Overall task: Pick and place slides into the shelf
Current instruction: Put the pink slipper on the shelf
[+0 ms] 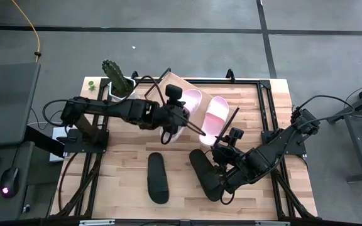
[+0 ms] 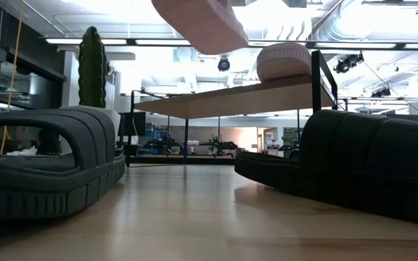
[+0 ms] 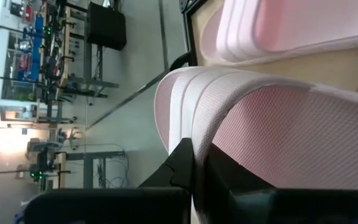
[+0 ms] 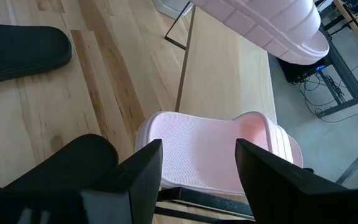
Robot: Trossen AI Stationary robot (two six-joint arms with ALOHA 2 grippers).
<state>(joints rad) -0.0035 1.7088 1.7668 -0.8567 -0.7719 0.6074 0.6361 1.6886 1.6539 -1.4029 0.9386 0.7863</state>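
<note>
My left gripper (image 1: 173, 123) is shut on a pale pink slide (image 1: 188, 105) and carries it above the slanted light-wood shelf (image 1: 176, 83); in the low view this slide (image 2: 202, 22) hangs high over the shelf (image 2: 231, 96). The second pink slide (image 1: 216, 116) lies sole-down on the shelf board. Two black slides (image 1: 158, 177) (image 1: 205, 172) lie flat on the tabletop. My right gripper (image 1: 222, 148) is open at the shelf's near edge, above the right black slide; in its wrist view the fingers (image 4: 148, 168) frame the resting pink slide (image 4: 210, 149) without touching it. My left gripper pinches the pink slide between its two fingers (image 3: 185, 163) at the slide's rim (image 3: 199, 149), near the end closer to the table's far edge. The fingers come slanting down from the table's left. The slide is lifted clear of shelf and table.
A cactus in a white pot (image 1: 118, 80) stands at the table's far left, next to the shelf. The shelf's thin black wire frame (image 1: 231, 118) rises at its right end. Bare tabletop lies along the near edge, left of the black slides.
</note>
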